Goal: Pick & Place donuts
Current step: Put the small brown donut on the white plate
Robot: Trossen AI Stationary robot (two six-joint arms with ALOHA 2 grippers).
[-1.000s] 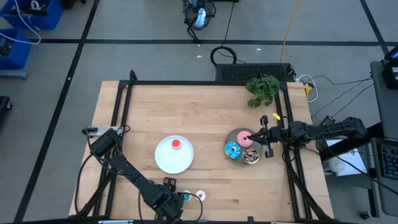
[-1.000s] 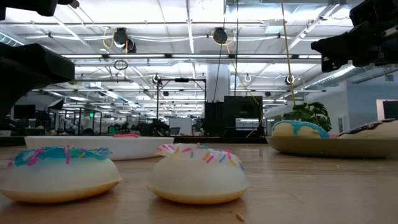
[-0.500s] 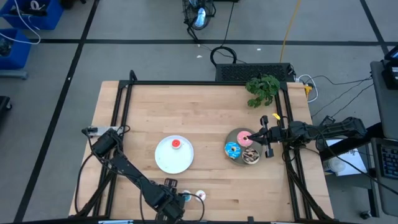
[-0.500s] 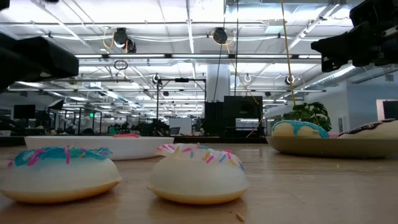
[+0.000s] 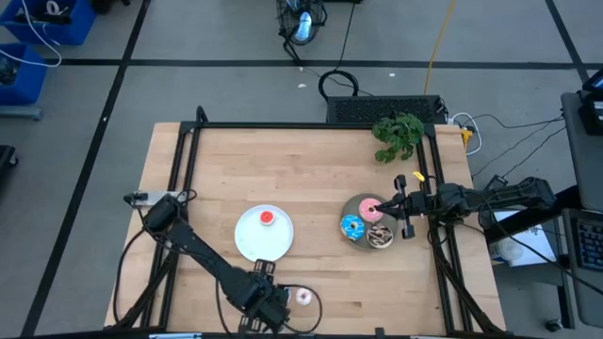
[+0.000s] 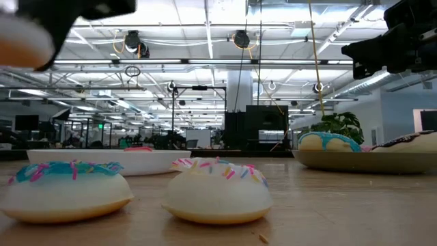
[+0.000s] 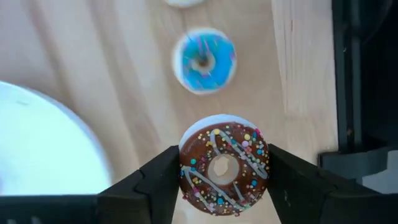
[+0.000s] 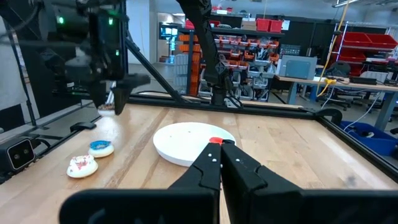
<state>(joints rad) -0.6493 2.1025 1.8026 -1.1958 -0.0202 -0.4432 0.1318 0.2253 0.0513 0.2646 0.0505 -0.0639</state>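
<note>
Left hand (image 7: 222, 180): your fingers are clamped on the brown donut (image 7: 224, 164), one on each side of the ring, lifted off the surface near its front edge.
Below the left hand: you have the blue tiny donut (image 7: 204, 60) lying flat on the wooden surface (image 7: 298, 74), apart from the held one; the white plate (image 7: 43, 149) sits just beside.
White plate: your red donut (image 5: 267, 217) rests on it, toward the far side.
Front edge: the white-pink donut (image 5: 303, 297) lies on the surface beside the left hand.
Right hand (image 8: 221, 163): your fingers are pressed together, empty, hanging at the right side over the grey plate (image 5: 357, 212).
Grey plate: you see the pink donut (image 5: 373, 210), the blue sprinkled donut (image 5: 353, 226) and the chocolate sprinkled donut (image 5: 381, 236) on it.
</note>
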